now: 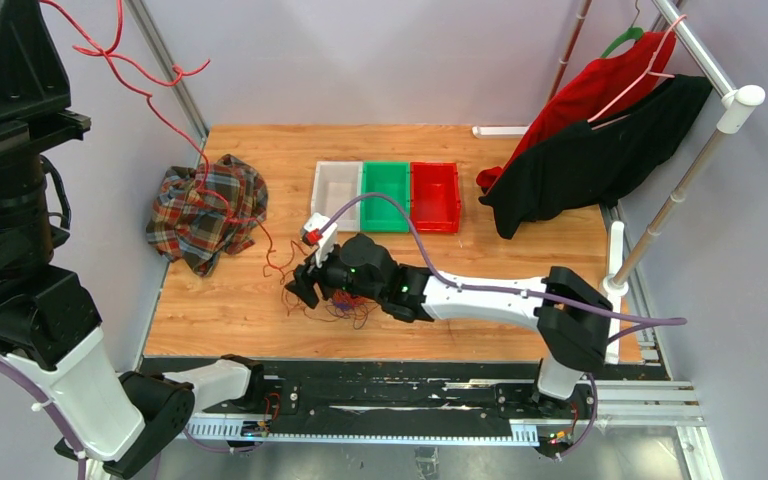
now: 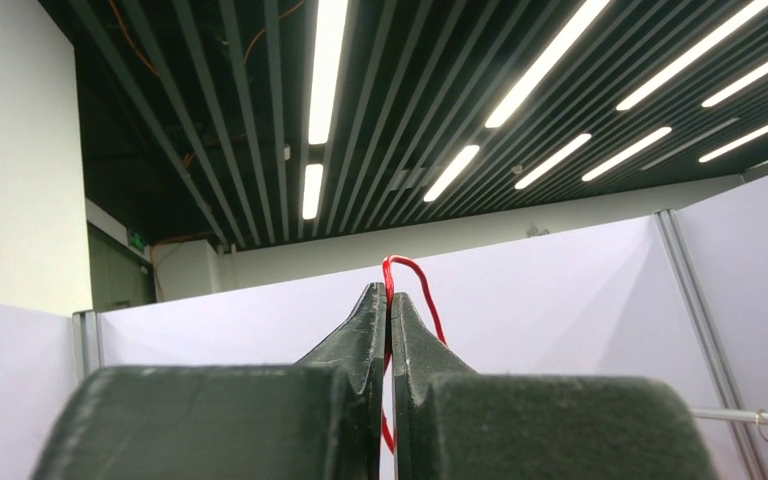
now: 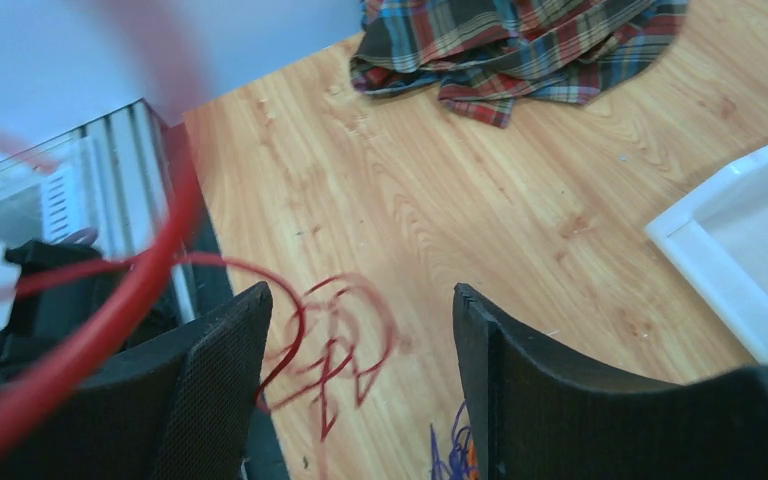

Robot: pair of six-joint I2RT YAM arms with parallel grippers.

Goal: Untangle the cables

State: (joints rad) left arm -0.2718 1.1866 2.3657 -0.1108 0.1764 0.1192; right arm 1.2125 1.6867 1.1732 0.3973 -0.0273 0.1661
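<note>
A red cable (image 1: 125, 70) runs from the top left of the top view down over a plaid cloth to a small tangle of red, purple and orange cables (image 1: 348, 306) on the wooden table. My left gripper (image 2: 388, 297) is raised high, points upward and is shut on a loop of the red cable (image 2: 423, 292). My right gripper (image 1: 310, 285) hangs low over the tangle's left side, open and empty. In the right wrist view the gripper (image 3: 360, 300) has red cable loops (image 3: 345, 340) in the air between its fingers and purple strands (image 3: 450, 448) near the right finger.
A plaid cloth (image 1: 205, 212) lies at the table's left, also in the right wrist view (image 3: 520, 40). White (image 1: 337, 192), green (image 1: 385, 195) and red (image 1: 435, 197) bins stand in a row at the back. Red and black garments (image 1: 590, 150) hang at the right.
</note>
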